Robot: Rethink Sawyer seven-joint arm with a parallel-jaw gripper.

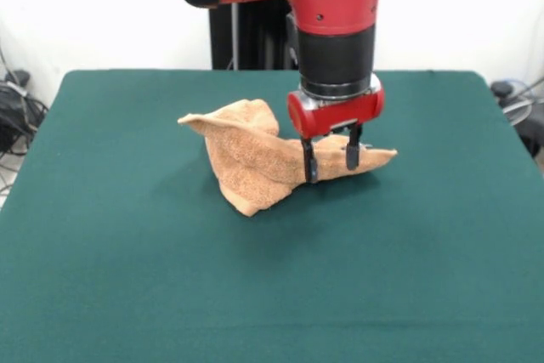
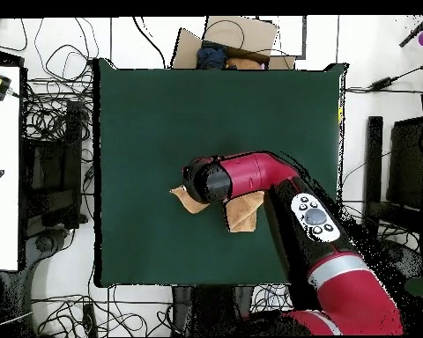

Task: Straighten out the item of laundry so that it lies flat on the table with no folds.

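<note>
Gripper (image 1: pixel 331 161) almost fully open, fingers astride towel (image 1: pixel 255 159) corner, grasp unclear | step: taking the corner | next: close, pull outward over table (image 1: pixel 127 252) to unfold bunched cloth

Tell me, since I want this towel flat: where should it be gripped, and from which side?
Probably the pointed corner of the towel, right beside the open gripper in the front view. It sticks out from the crumpled heap onto the table, so fingers coming straight down could pinch it and pull outward, away from the bunched middle. The raised corner opposite looks like the second choice.
</note>
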